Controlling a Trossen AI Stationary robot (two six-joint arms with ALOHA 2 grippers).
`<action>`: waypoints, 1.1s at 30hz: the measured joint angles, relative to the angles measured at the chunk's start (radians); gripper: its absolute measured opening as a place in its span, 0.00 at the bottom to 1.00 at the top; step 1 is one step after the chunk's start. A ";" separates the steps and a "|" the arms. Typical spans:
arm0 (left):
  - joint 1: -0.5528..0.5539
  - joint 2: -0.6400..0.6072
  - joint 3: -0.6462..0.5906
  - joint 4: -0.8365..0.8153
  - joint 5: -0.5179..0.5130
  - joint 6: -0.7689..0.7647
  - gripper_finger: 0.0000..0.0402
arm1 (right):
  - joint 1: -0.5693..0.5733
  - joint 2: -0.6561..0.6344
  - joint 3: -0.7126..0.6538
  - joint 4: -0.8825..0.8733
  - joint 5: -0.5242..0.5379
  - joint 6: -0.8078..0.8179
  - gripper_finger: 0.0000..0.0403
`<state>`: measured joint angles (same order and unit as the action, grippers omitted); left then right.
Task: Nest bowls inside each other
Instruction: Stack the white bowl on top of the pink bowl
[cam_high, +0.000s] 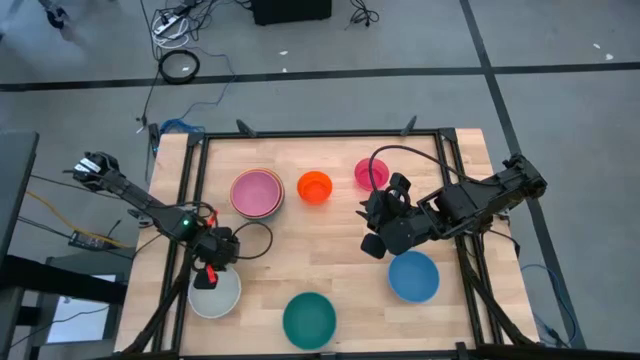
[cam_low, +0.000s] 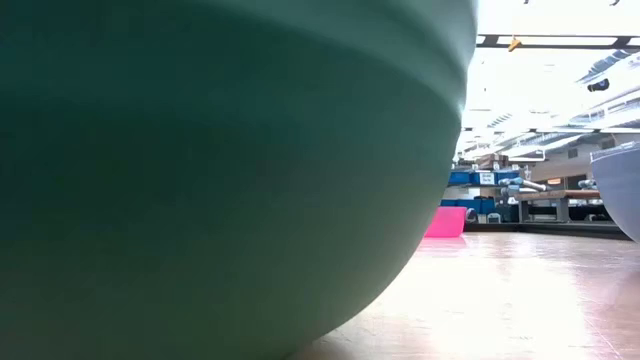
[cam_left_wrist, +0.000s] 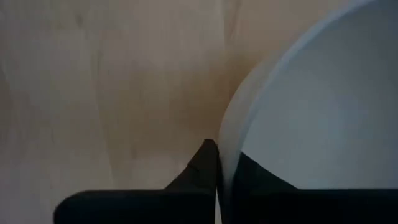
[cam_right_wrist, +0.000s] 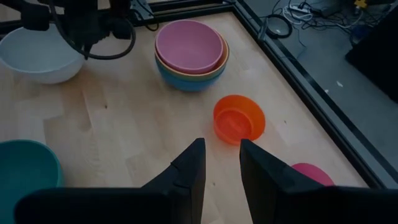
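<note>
So the left pincer (cam_high: 212, 272) is down at the counter's (cam_high: 330, 240) 8 o'clock corner, clamped on the rim of the white bowl (cam_high: 215, 295); in the left wrist view its dark fingers (cam_left_wrist: 202, 171) pinch that bowl's wall, one outside and one inside, so it's definitely gripping it. The white bowl sits on the wood at the near left edge. The right pincer (cam_high: 378, 232) hangs over the middle-right of the counter, at about 3 o'clock from centre, with its fingers (cam_right_wrist: 189, 168) parted a little and nothing between them, just bare wood below in its own wrist view. Bowls are spread all around: a stack with a pink bowl (cam_high: 256, 191) on top, nested in a tan one and a blue one underneath, at about 10 o'clock; an orange bowl (cam_high: 314, 186) just beside it at 12; a magenta bowl (cam_high: 366, 173) at 1 o'clock, partly covered by the right arm's cable; a blue bowl (cam_high: 413, 276) at 4 o'clock, close under the right arm; and a teal bowl (cam_high: 309, 320) at 6 o'clock on the near edge. The teal one fills nearly the whole low view, with the magenta bowl showing tiny far behind it.
</note>
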<state>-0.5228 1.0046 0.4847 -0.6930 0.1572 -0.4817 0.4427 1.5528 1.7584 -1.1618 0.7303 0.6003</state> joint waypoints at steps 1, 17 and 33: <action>0.000 0.000 0.000 0.009 -0.003 -0.002 0.02 | 0.000 0.000 0.000 0.000 0.000 0.000 0.22; 0.072 -0.005 0.478 -0.416 -0.649 0.217 0.01 | -0.043 0.000 0.000 0.004 0.000 -0.027 0.22; 0.585 -0.017 0.506 -0.317 -0.716 0.569 0.01 | -0.053 0.000 0.000 0.016 0.000 -0.047 0.22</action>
<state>0.0620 0.9872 0.9909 -1.0098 -0.5589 0.0877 0.3893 1.5532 1.7580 -1.1458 0.7303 0.5535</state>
